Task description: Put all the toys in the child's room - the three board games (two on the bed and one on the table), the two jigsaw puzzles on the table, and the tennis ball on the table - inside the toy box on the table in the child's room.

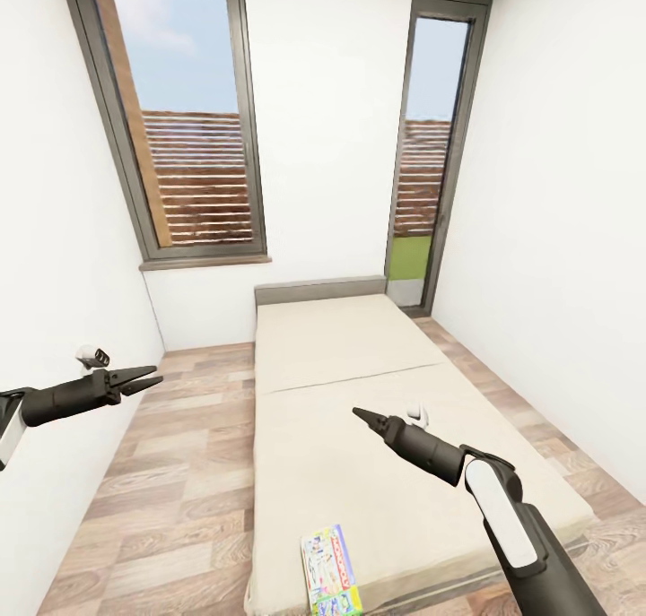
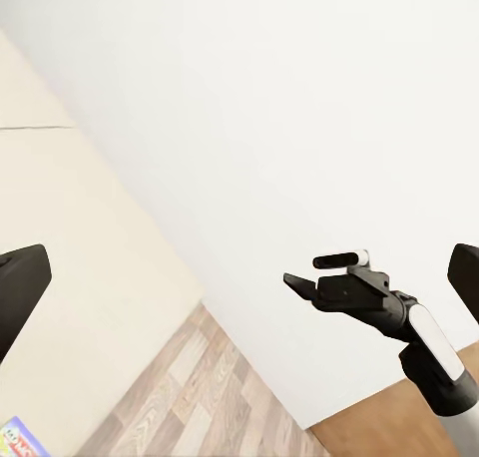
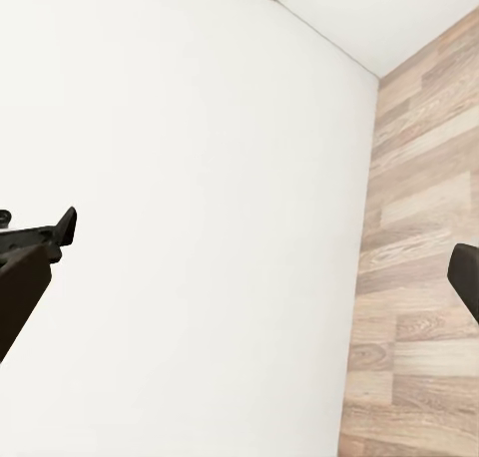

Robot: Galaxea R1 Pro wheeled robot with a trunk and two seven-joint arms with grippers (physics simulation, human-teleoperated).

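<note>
One board game (image 1: pixel 332 571), a thin flat box with a pale multicoloured cover, lies on the beige bed (image 1: pixel 359 401) at its near end. A corner of it also appears in the left wrist view, the board game (image 2: pixel 18 440). My left gripper (image 1: pixel 154 381) hovers open over the floor left of the bed, close to the wall; its dark fingers (image 2: pixel 20 287) stand wide apart with nothing between them. My right gripper (image 1: pixel 359 413) floats above the middle of the mattress, well beyond the game, its fingers (image 3: pixel 20 297) apart and empty. The table, toy box, jigsaw puzzles and tennis ball are out of view.
White walls close in on both sides. Two tall dark-framed windows (image 1: pixel 188 123) stand behind the grey headboard (image 1: pixel 319 290). A wide strip of wood-plank floor (image 1: pixel 170 490) runs left of the bed, a narrower one (image 1: pixel 574 455) along its right.
</note>
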